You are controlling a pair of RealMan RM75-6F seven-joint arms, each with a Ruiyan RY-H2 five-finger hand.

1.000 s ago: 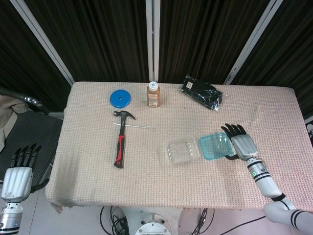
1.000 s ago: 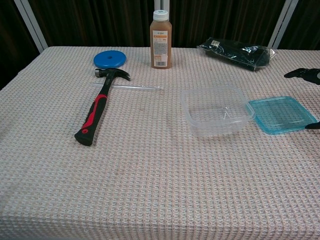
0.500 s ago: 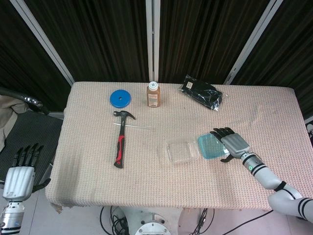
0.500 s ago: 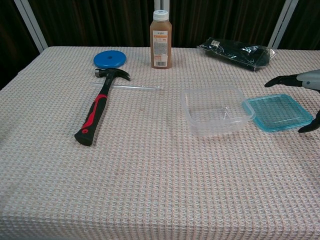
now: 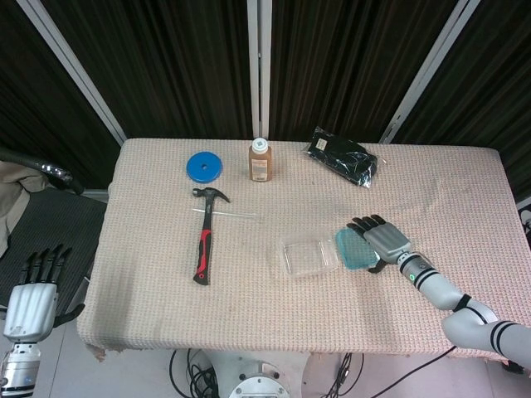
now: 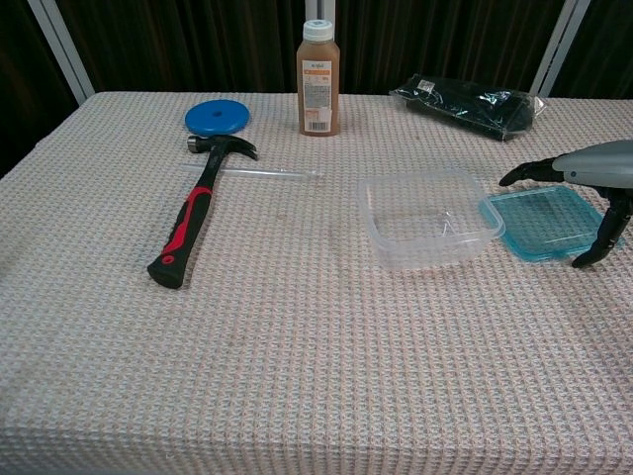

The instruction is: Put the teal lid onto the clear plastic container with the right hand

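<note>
The clear plastic container (image 5: 308,255) (image 6: 427,218) stands open-topped on the table, right of centre. The teal lid (image 5: 352,248) (image 6: 537,223) lies flat on the cloth, its left edge against the container's right wall. My right hand (image 5: 378,239) (image 6: 589,179) hovers over the lid's right half, palm down with fingers spread across it and the thumb hanging at the lid's near edge; it holds nothing. My left hand (image 5: 33,292) hangs open beside the table's left edge, well above its top, seen only in the head view.
A red-and-black hammer (image 5: 205,235) (image 6: 192,212) lies left of centre beside a thin clear rod (image 6: 265,173). A blue disc (image 5: 204,167) (image 6: 217,118), a brown bottle (image 5: 260,161) (image 6: 318,79) and a black bag (image 5: 342,156) (image 6: 467,105) line the far edge.
My right hand has moved left from the lid's right side to over it. The lid stayed about where it was, against the container. The left hand stayed put.
</note>
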